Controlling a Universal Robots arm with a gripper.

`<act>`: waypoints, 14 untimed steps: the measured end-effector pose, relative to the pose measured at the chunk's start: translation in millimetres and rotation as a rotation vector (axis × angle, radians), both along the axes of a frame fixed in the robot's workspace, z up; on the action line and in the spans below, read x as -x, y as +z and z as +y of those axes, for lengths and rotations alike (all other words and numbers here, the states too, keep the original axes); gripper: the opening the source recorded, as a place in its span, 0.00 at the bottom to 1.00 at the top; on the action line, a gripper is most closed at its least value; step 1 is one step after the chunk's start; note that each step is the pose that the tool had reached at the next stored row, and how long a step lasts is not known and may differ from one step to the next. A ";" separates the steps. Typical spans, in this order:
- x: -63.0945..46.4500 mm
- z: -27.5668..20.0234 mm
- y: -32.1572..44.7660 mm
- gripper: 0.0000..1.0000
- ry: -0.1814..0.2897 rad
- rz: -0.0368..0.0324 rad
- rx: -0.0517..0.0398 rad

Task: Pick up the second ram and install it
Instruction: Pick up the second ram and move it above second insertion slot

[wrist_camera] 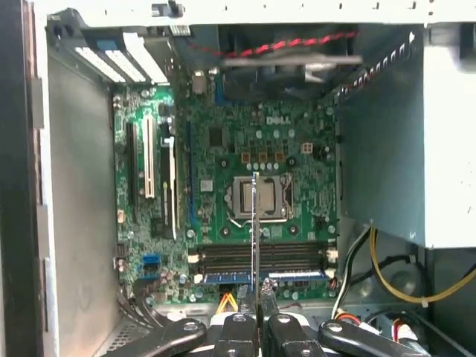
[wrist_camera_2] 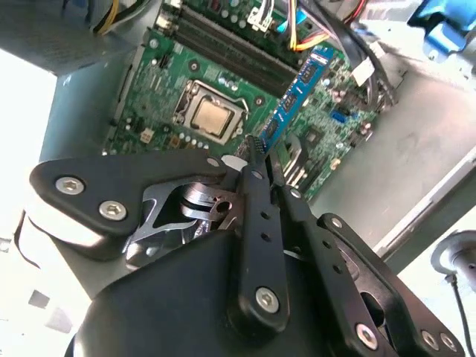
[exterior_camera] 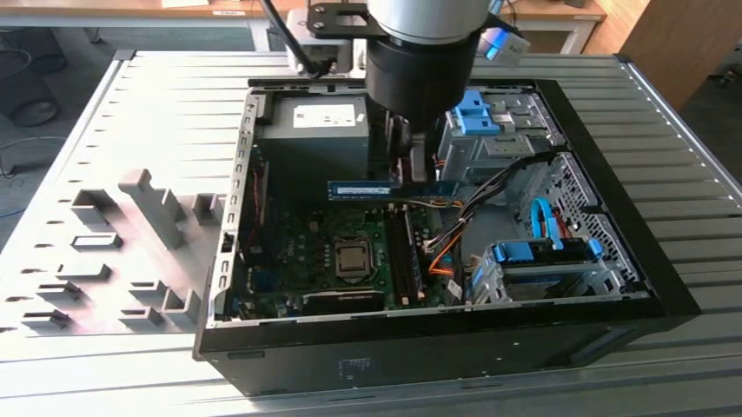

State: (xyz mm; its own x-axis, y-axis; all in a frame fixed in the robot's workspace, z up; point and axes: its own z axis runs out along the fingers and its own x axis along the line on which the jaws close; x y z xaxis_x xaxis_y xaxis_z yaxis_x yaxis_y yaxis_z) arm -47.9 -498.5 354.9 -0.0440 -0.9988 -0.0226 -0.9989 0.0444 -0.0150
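While upright over mobo (exterior_camera: 304, 239), claw (exterior_camera: 408, 179) tight on second ram (exterior_camera: 365, 189).

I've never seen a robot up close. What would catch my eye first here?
An open computer case lies on a ridged metal table, and a thick robot arm hangs down into it. Its claw pinches a slim memory stick above the green board with its silver chip.
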 end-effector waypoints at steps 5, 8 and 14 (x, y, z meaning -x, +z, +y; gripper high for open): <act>-10.8 0.0 -5.1 0.14 0.000 0.0000 0.0001; -16.7 0.0 -8.0 0.14 0.000 0.0000 0.0001; -27.1 0.0 -13.4 0.14 0.000 0.0000 0.0001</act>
